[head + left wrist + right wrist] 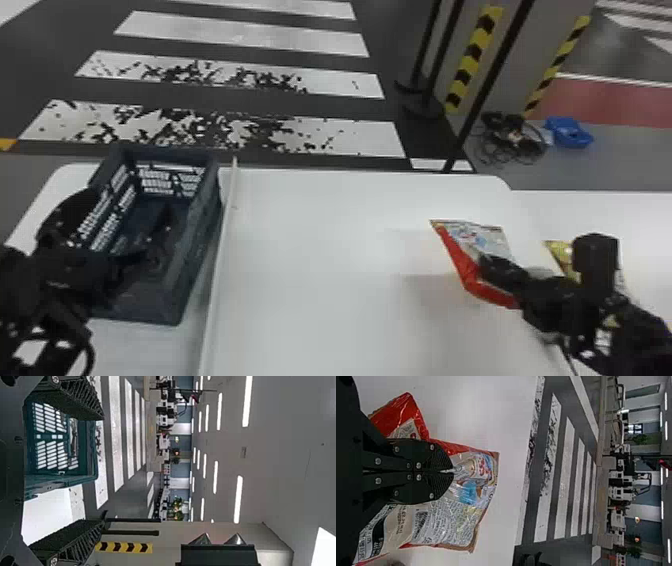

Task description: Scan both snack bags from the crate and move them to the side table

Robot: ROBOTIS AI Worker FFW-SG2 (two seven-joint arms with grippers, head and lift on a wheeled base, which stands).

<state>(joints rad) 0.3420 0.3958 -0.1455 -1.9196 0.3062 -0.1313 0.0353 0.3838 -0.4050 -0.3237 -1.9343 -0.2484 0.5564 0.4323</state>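
The black right gripper [451, 471] clamps the crinkly red-and-white snack bag [468, 520], white side table [635, 220] at head-view three o'clock

Head view looks down, close wrist views outward, sharing the crosswalk [240, 39].

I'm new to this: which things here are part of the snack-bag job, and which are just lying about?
Part of the job:
- Red snack bag, held by the right gripper
- Yellow packet, partly hidden, likely the second bag
- Crate, left gripper at it
- White table under the crate

Just lying about:
- Blue object on the floor
- Tangled black cables beside it
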